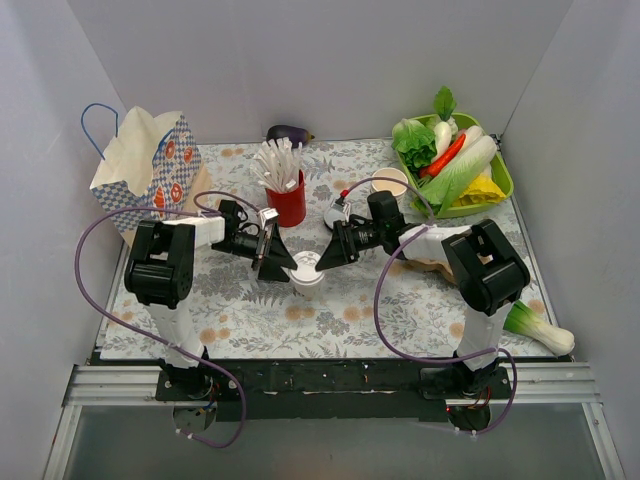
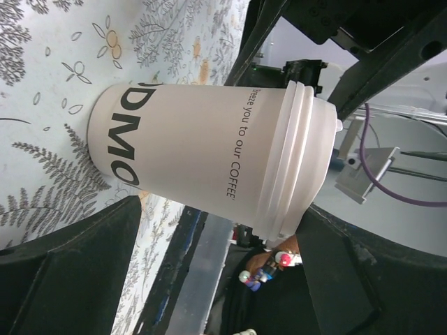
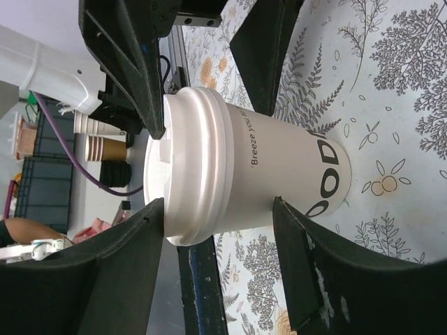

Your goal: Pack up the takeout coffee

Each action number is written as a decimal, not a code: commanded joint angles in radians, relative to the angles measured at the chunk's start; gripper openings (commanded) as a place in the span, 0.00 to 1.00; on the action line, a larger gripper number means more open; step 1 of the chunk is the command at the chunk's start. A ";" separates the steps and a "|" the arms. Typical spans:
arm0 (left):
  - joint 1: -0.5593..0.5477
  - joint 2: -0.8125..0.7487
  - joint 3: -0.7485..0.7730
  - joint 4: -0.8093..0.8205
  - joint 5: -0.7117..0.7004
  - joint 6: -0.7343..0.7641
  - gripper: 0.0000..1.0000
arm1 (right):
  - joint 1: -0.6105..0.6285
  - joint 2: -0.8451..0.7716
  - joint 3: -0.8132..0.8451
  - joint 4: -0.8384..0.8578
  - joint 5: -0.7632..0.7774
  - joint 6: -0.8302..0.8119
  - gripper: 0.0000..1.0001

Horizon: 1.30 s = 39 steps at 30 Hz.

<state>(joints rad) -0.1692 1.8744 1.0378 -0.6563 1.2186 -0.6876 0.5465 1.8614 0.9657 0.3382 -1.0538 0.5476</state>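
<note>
Packing isn't really happening yet: the coffee (image 1: 307, 270) is standing lidded on the table (image 1: 240, 320), mid-front. The left gripper (image 1: 275, 258) is sitting spread open on one side, the right gripper clamping it. The side is reading "Breeze you to our COFFEE" (bigger dark letters are getting cut off, "ODMO"-ish). The bag (image 1: 150, 165) is waiting far back left, so I'm guessing lifting and bagging are both still to do.
</note>
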 commanded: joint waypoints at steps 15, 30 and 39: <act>0.011 0.026 -0.090 0.239 -0.099 -0.079 0.87 | 0.015 0.024 -0.058 -0.196 0.091 -0.336 0.69; 0.005 -0.127 -0.061 0.273 -0.045 -0.128 0.98 | 0.007 -0.034 -0.013 0.022 -0.045 -0.028 0.91; -0.023 -0.170 -0.084 0.245 0.001 -0.121 0.98 | 0.000 -0.010 -0.032 0.104 -0.002 0.143 0.94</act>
<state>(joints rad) -0.1711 1.7859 0.9592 -0.4038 1.2114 -0.8341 0.5499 1.8347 0.9398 0.3923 -1.0718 0.6056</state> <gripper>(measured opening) 0.981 0.932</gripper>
